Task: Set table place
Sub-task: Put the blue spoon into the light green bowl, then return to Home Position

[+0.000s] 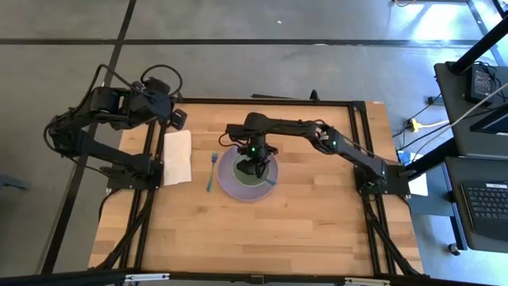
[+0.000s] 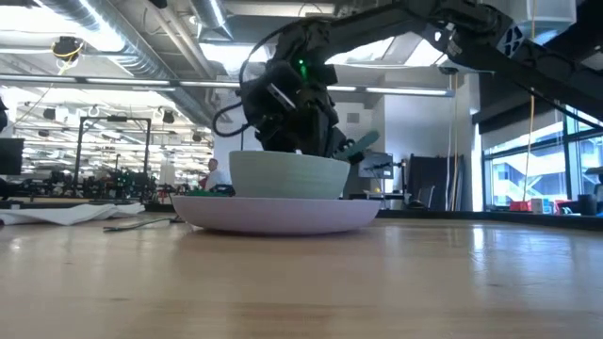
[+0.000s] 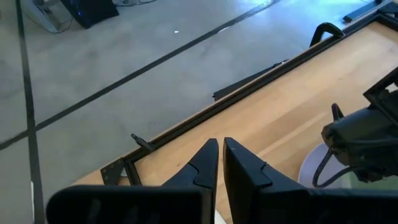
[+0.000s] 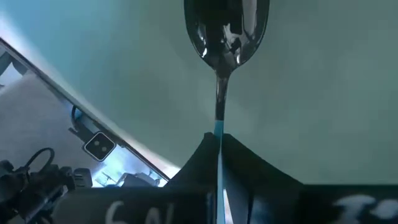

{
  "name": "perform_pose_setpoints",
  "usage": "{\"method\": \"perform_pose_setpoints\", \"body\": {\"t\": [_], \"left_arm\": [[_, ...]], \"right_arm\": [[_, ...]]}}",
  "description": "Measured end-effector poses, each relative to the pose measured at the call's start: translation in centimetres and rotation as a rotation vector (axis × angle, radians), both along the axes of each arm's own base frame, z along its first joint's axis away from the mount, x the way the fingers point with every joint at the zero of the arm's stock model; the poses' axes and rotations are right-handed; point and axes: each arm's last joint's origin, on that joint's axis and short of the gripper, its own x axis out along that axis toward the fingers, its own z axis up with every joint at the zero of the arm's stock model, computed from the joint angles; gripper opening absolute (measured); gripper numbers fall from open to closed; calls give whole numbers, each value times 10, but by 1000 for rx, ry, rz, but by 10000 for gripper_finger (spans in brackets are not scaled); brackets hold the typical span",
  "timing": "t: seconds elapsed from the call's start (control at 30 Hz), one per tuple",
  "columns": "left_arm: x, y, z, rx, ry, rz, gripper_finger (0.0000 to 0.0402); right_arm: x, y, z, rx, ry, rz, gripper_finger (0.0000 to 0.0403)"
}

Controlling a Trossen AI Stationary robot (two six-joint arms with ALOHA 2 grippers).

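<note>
Step in hand: spoon [image 4: 226, 31] into bowl [image 2: 287, 175]. The right hand [image 4: 217, 149] grips the spoon's blue handle, tip inside the bowl; judged best lowered until it rests on the bowl's floor, then released gently so the handle leans on the rim.

Bowl: pale green, on a lilac plate [image 1: 226, 184], mid-desk.

Fork [image 1: 211, 171]: blue, beside the plate; white napkin [image 1: 177, 156] next to it.

Left hand [image 3: 219, 163]: closed, empty, over the far desk edge.

Desk [image 1: 317, 230]: light wooden planks, black rails.
</note>
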Motion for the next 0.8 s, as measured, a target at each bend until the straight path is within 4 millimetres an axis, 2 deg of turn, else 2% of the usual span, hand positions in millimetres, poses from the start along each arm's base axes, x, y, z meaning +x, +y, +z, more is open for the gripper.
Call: {"method": "perform_pose_setpoints", "body": {"t": [0.27,0.43,0.63,0.73,0.8], "left_arm": [[0,0,0,6,0,5,11],[0,0,0,0,-15,17,20],[0,0,0,0,-16,18,31],[0,0,0,3,-15,19,34],[-1,0,1,11,-15,23,36]], "right_arm": [[0,0,1,-13,-20,22,38],[-1,0,13,-35,-54,27,54],[-5,-1,39,-92,-123,48,54],[-13,0,67,-139,-176,51,55],[-22,2,93,-201,-230,49,56]]}}
